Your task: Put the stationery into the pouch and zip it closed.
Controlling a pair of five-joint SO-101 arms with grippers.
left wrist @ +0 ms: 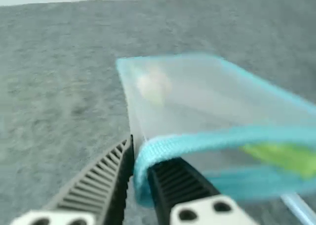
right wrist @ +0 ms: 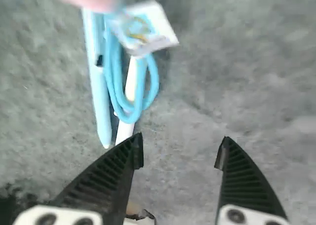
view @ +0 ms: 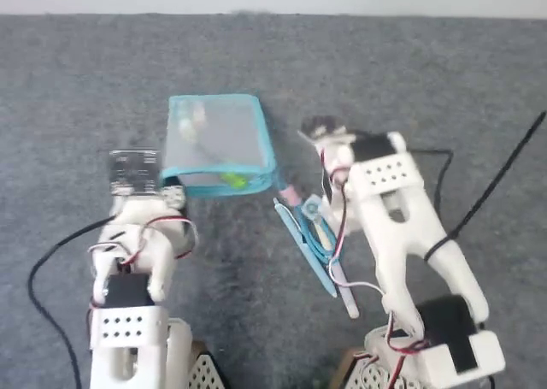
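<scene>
Now the left fingers (left wrist: 123,160) pinch shut on the blue edge of the see-through pouch (view: 218,141), which sits on the gray table (view: 77,81). Just beside the pouch lie two pens (right wrist: 97,86) and a blue cord (right wrist: 129,117) with a small tag (right wrist: 143,27). The right fingers (right wrist: 127,160) hang partly open near them, holding nothing.

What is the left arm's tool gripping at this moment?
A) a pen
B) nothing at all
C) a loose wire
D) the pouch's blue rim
D: the left tool is pinched shut on the blue rim of the pouch, while the pens lie on the table beside the pouch.
</scene>
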